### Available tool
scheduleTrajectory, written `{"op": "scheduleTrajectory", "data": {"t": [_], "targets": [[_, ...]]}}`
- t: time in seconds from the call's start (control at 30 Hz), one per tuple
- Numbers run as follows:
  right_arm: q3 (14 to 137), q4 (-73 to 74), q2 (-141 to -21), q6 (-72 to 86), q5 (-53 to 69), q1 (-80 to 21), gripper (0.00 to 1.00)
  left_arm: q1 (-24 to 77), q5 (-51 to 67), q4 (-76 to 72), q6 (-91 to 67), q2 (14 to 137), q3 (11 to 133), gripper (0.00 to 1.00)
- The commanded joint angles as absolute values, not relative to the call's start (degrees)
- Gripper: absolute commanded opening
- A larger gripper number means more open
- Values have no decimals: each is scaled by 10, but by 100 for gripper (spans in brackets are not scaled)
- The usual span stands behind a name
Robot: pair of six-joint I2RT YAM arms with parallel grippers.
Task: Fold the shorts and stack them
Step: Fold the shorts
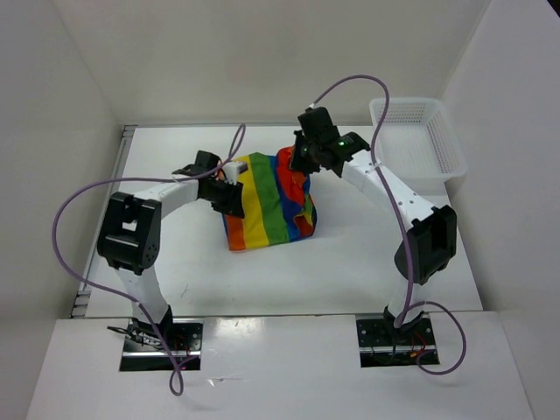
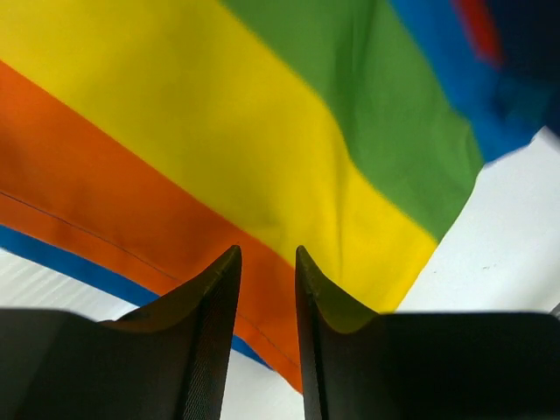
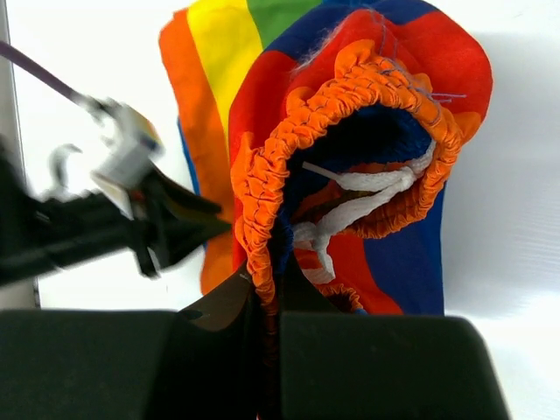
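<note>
Rainbow shorts (image 1: 267, 203) lie mid-bench (image 1: 350, 262), waist end raised. The right hand (image 3: 265, 293) is clamped on the orange waistband (image 3: 350, 83), w/ the drawstring (image 3: 372, 185) partly hidden inside. The left hand (image 2: 265, 262) has fingers slightly apart at the orange stripe; contact w/ fabric unclear.

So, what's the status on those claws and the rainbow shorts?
Right gripper shut on shorts, orange waistband. Left gripper slightly open at the orange stripe. Basket aside, nothing blocking.

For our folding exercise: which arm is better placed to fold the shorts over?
Right: the right end effector grips the waistband of the shorts; the left end effector stands open at their side edge.
</note>
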State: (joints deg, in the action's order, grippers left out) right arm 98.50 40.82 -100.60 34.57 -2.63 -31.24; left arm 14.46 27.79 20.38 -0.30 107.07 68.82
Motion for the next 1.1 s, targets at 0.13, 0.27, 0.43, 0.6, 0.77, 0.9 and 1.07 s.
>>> {"op": "scheduleTrajectory", "data": {"t": [0.13,0.27,0.43,0.6,0.77,0.9,1.07], "targets": [[1017,388,-1042,338,-31,-353,0,77,279,192,0,1043,655,35],[1011,394,-1056,337,-39,-353,0,57,265,194,0,1050,655,34],[998,394,-1050,332,-46,-353,0,-16,217,194,0,985,628,34],[998,388,-1050,332,-40,-353,0,-32,217,163,0,1014,604,33],[1036,394,-1063,320,-34,-367,0,-32,238,131,0,1064,609,33],[1077,409,-1099,315,-34,-389,0,-26,243,131,0,1071,622,31],[1078,403,-1104,315,-28,-389,0,-21,231,150,0,994,610,29]]}}
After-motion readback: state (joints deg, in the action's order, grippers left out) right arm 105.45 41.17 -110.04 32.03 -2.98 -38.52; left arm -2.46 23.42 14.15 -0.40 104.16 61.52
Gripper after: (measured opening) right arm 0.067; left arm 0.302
